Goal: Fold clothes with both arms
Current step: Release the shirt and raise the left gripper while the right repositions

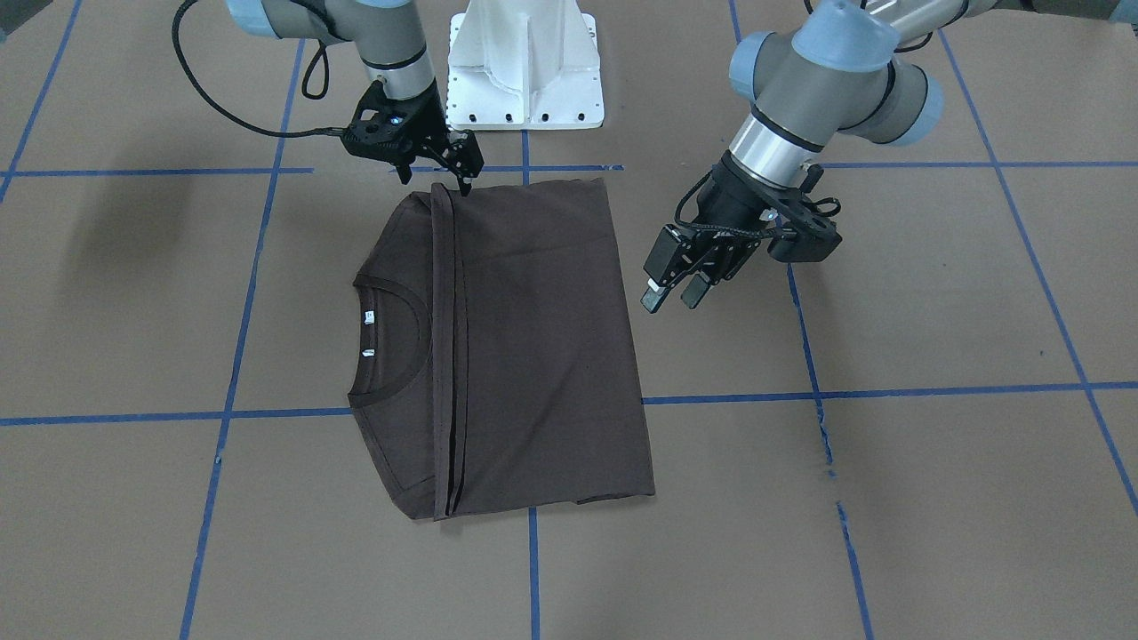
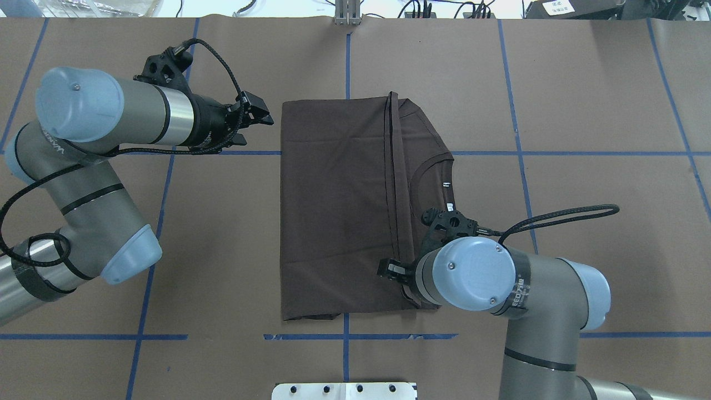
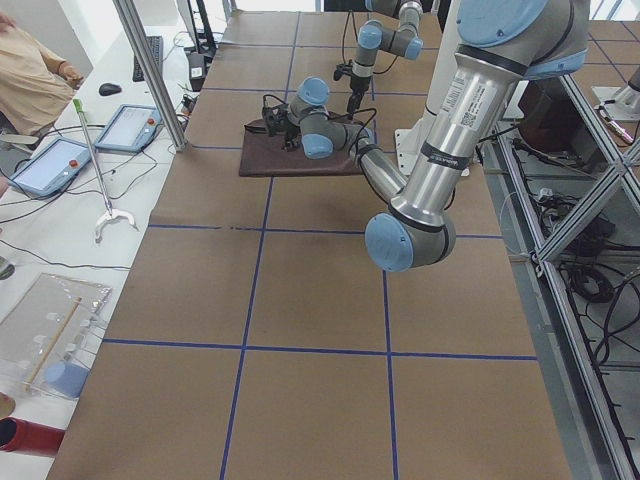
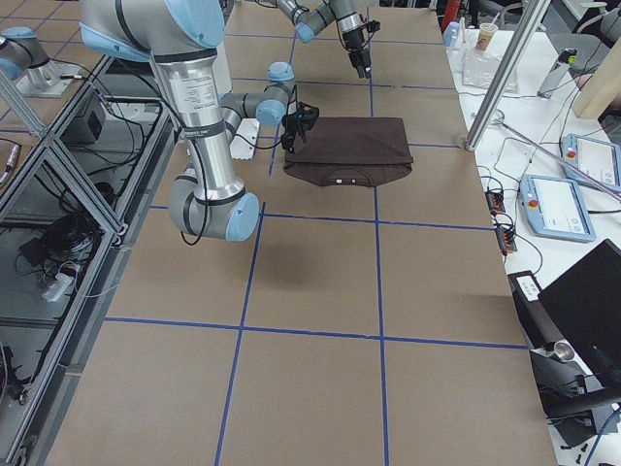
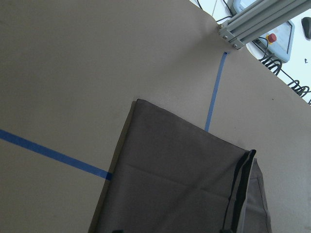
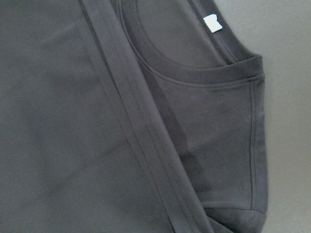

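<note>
Exterior front-facing: you see T-shirt (image 1: 533,347) centre-frame; left gripper (image 1: 672,300) just right of it, jaws apart, empty; right gripper (image 1: 444,173) at its top edge, grip unclear.

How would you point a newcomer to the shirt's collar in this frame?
On the brown table with blue tape lines lies one folded dark brown T-shirt. Its collar is the curved ribbed band at the right arm's end, marked out by small white labels inside.

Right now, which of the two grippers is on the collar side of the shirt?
The right gripper: it hangs by the T-shirt's robot-side edge, near the collar. The left gripper sits off the opposite, folded side, fingers apart.
</note>
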{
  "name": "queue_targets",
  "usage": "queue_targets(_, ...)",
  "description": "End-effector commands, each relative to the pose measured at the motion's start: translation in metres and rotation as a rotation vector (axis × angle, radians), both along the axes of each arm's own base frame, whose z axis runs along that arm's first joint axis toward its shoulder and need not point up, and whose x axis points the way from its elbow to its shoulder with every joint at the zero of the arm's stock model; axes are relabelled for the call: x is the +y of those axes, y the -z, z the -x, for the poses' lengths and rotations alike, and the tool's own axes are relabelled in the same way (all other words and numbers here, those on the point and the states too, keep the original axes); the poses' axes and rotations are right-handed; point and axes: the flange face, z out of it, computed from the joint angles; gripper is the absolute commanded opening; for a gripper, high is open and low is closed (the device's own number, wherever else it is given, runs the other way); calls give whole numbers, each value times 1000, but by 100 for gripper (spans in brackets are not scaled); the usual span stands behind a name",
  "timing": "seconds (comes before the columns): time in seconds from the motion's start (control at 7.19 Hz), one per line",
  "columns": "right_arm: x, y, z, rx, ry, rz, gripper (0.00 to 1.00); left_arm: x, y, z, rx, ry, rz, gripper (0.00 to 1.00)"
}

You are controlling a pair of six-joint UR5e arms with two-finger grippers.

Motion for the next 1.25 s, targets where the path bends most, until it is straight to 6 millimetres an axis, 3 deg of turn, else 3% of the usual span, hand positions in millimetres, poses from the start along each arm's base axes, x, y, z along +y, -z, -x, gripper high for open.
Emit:
queue_targets(0.0,17,-10,18,150,211,-140,100,2,-4,1,-2,-1,9,73)
queue_targets(0.28,20,-7,27,153,249,-161,100,3,-4,0,5,1,21,73)
queue_targets(0.42,19,-16,34,177,265,-171,100,3,-4,0,5,0,20,73)
queue_targets(0.83,15,-24,36,202,343,-231,100,5,-1,2,12,-1,15,73)
queue_targets(1.11,12,-40,30,234,389,-250,100,9,3,8,26,-8,10,73)
